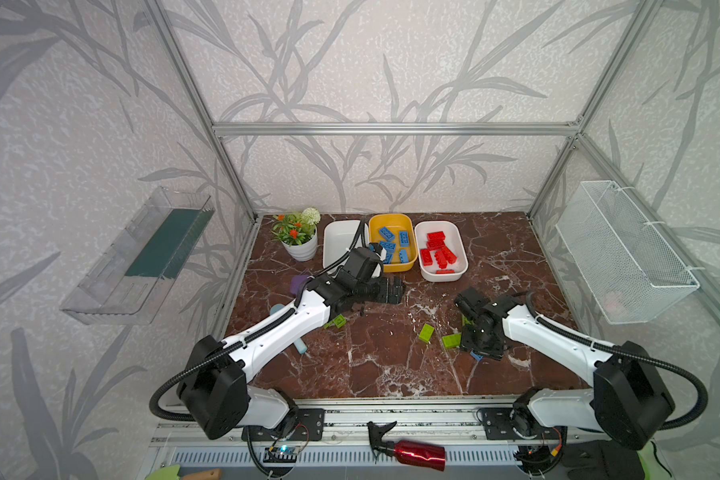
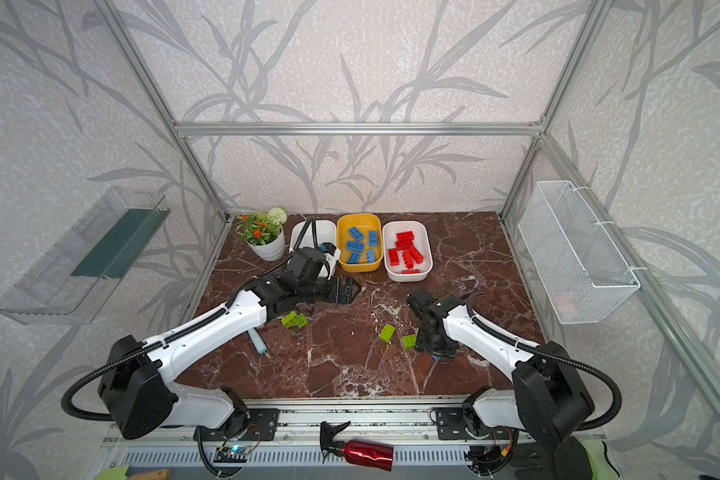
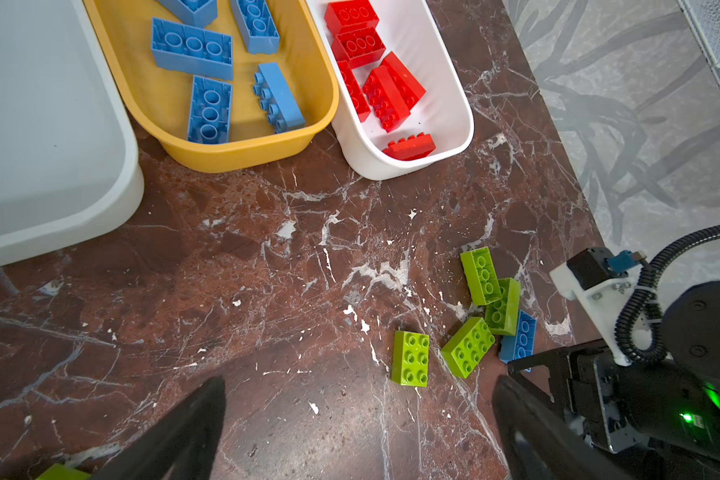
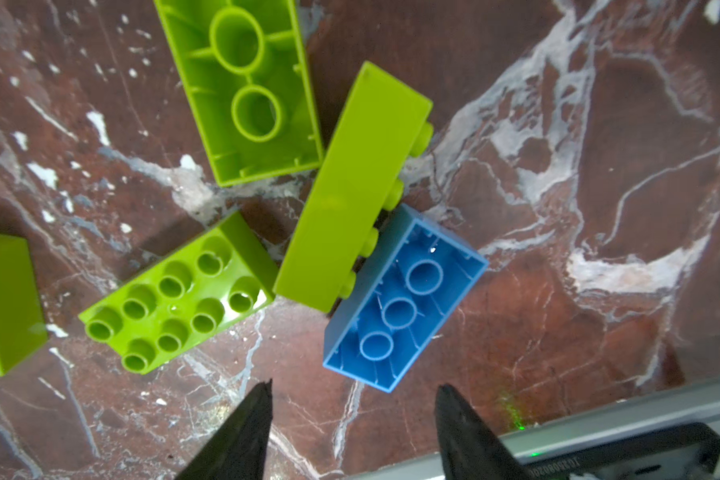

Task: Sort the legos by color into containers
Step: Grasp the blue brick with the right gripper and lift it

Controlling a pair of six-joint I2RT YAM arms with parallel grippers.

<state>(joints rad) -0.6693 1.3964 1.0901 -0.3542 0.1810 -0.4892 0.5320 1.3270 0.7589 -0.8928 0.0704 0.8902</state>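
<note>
Three containers stand in a row at the back: an empty white tub [image 1: 339, 241], a yellow tub [image 1: 400, 268] with several blue legos, and a white tub [image 1: 443, 276] with several red legos. Loose green legos [image 1: 426, 332] lie mid-table, and two more [image 2: 295, 320] lie beside the left arm. My right gripper [image 4: 355, 385] is open, pointing down just short of an upturned blue lego [image 4: 400, 303] that touches a green lego [image 4: 354, 187] lying on its side. My left gripper [image 3: 358, 386] is open and empty above bare table in front of the tubs.
A potted plant [image 1: 302, 245] stands left of the tubs, with a purple object [image 1: 300, 282] and a pale blue tube [image 1: 301, 345] near the left arm. A wire basket [image 1: 624, 249] hangs on the right wall. A red spray bottle [image 1: 416, 453] lies on the front rail.
</note>
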